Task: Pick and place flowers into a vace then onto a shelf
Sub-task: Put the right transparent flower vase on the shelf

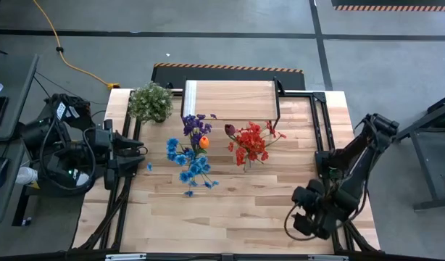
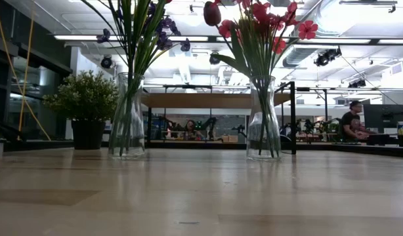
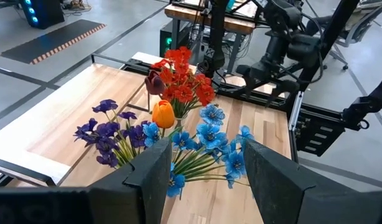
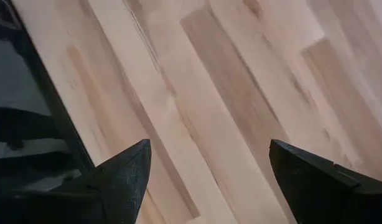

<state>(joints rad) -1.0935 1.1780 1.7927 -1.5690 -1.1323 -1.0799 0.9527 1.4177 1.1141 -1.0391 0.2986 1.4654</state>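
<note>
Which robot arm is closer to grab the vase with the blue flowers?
Probably the left gripper: open, beside the glass vase of blue, purple and orange flowers, facing it. The right gripper, also open, hovers over the table's near right corner.

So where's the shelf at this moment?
High view: the shelf stands at the table's far edge, centred, right of the potted plant, behind both vases of flowers.

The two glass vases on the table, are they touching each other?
Apart. The low view shows the vase with blue and purple flowers and the vase with red flowers standing separately, with a wide stretch of bare table between them.
</note>
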